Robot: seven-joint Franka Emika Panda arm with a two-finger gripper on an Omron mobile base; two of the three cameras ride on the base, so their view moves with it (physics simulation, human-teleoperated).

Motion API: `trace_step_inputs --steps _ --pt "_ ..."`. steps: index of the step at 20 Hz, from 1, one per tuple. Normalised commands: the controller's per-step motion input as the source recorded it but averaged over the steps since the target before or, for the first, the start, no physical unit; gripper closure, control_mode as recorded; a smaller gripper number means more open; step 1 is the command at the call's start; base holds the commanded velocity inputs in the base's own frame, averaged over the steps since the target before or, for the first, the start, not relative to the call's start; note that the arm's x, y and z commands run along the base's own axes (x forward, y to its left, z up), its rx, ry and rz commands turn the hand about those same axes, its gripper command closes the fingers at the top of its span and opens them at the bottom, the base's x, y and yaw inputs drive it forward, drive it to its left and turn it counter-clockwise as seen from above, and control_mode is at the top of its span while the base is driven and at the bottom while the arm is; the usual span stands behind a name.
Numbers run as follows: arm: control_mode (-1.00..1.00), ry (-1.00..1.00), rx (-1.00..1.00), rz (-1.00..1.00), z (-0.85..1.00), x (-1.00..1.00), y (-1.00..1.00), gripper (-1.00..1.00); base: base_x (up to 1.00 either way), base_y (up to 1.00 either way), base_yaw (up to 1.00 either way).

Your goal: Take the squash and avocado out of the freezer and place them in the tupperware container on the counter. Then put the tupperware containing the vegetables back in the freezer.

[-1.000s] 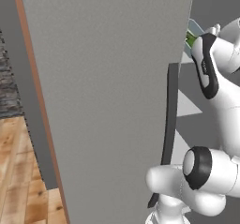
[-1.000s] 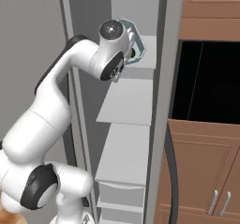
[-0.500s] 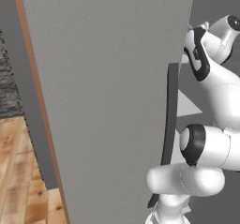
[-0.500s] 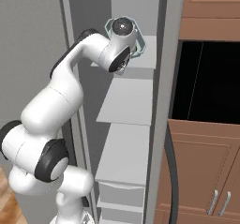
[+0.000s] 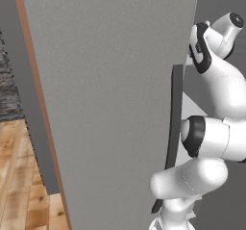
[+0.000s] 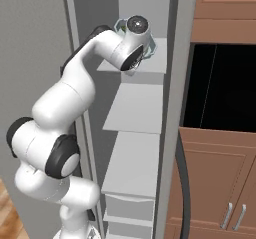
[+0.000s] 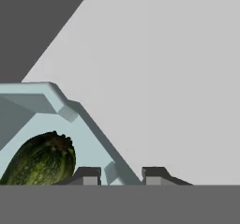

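The freezer stands open, its big matte-grey door (image 5: 110,104) and dark curved handle (image 5: 173,128) close in front of the left base camera. My arm reaches up to the top shelf (image 6: 156,58). In the hand view my gripper (image 7: 119,174) is shut on the rim of the pale blue tupperware container (image 7: 70,108), which is held above the pale shelf (image 7: 178,78). A mottled green vegetable (image 7: 42,160) with a dark stem end lies in the tray and looks like the squash. The avocado is hidden. A corner of the tray (image 6: 120,23) peeks out behind my wrist.
Pale grey shelves (image 6: 135,108) step down below the top one, with a drawer (image 6: 127,205) at the bottom. Right of the freezer are a dark oven opening (image 6: 225,88) and brown cabinets (image 6: 220,183). Wooden floor (image 5: 19,176) lies left of the door.
My arm has lifted and pushed further into the freezer, carrying the tray from the shelf's front edge over the top shelf.
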Motion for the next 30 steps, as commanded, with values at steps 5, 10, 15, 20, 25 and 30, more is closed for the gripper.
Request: trace_step_inputs --steps 5,10,15,20,25,30 --pt "-1.0 0.0 0.0 0.01 -0.19 0.57 0.0 1.0 0.0 0.0 0.0" --pt "-1.0 -0.01 0.0 0.0 -0.18 0.42 0.0 -1.0 0.0 0.0 0.0" --pt "-1.0 -0.08 0.0 0.01 -0.07 0.12 0.0 -1.0 0.0 0.0 0.0" --pt "-1.0 -0.29 0.0 0.01 0.0 -0.36 0.0 -1.0 0.0 0.0 0.0" --pt "-1.0 -0.45 0.0 0.0 0.0 -0.97 0.0 -1.0 0.0 0.0 0.0" --pt "-1.0 -0.39 -0.02 0.0 0.15 -1.0 0.24 -1.0 0.0 0.0 0.0"
